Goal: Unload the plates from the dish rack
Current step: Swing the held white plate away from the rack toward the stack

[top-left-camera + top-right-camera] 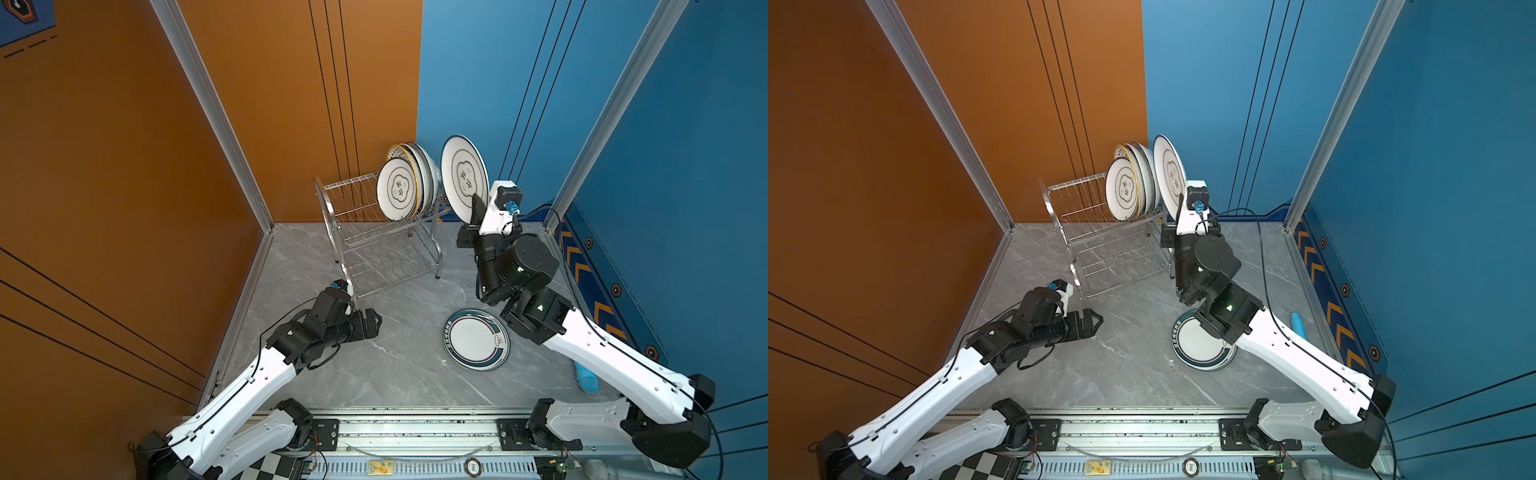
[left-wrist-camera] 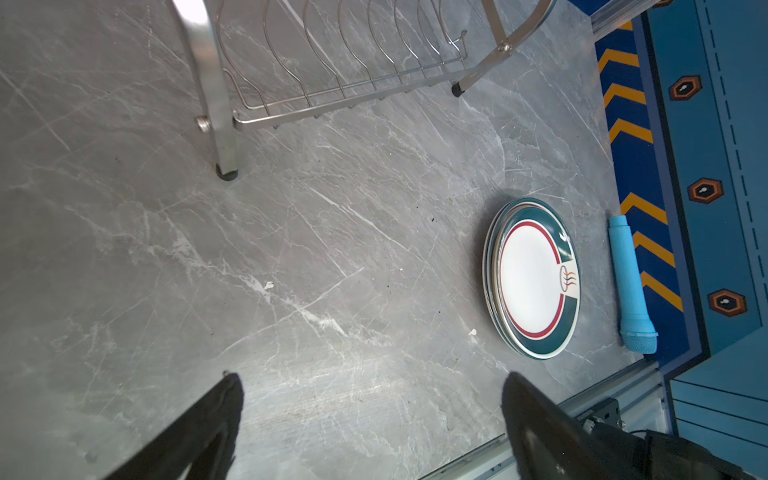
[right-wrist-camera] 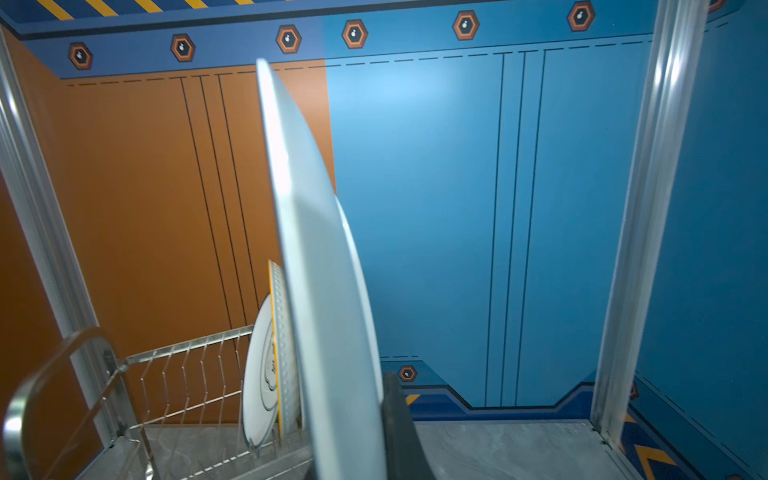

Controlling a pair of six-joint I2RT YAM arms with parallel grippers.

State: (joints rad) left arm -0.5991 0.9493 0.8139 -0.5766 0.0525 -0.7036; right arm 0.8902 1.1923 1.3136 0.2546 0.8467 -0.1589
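About four plates [image 1: 398,190] upright in dish rack [image 1: 361,232], one clover plate [image 1: 462,174] clamped in right fingers [image 1: 478,209], left fingers [image 2: 534,419] apart, stack [image 1: 478,338] on desk [image 1: 374,374].

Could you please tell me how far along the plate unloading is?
Done: stacked teal-rimmed plates lie on the table. In hand: the right gripper holds a clover plate beside the dish rack. Remaining: several plates in its upper tier; left gripper open, empty.
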